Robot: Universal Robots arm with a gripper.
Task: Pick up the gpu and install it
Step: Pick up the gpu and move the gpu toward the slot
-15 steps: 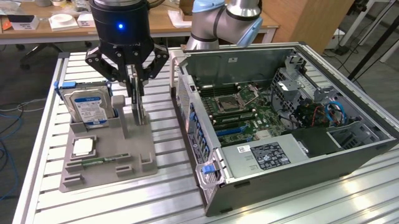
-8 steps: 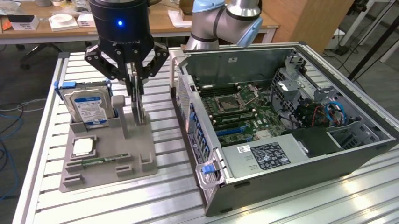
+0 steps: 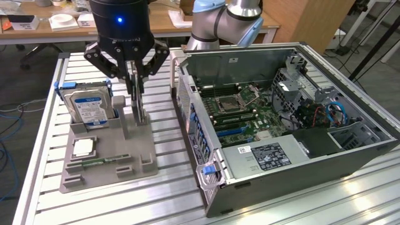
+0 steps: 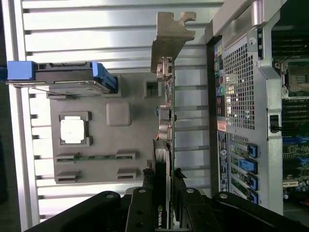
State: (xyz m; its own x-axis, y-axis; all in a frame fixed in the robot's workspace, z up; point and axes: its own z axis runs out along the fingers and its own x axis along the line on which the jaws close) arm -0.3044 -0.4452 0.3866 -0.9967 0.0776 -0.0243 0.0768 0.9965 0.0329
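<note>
End effector (image 3: pixel 136 89) pinching the gpu (image 3: pixel 137 110) by its top edge, one finger on each face. The card hangs on edge above the grey holder (image 3: pixel 106 154) on the worktop (image 3: pixel 168 197), just beside the hard drive (image 3: pixel 87 105), with the open PC case (image 3: pixel 300 47) on the other side. I'd keep it vertical and carry it over to the case. From the wrist, the grip sits away from the bracket (image 4: pixel 171 34), so I'd watch for pivoting.

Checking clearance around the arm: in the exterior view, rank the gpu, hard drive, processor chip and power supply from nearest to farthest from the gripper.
1. gpu, held in the gripper.
2. hard drive, just to the exterior view's left.
3. processor chip, below the drive.
4. power supply, far on the exterior view's right.
</note>
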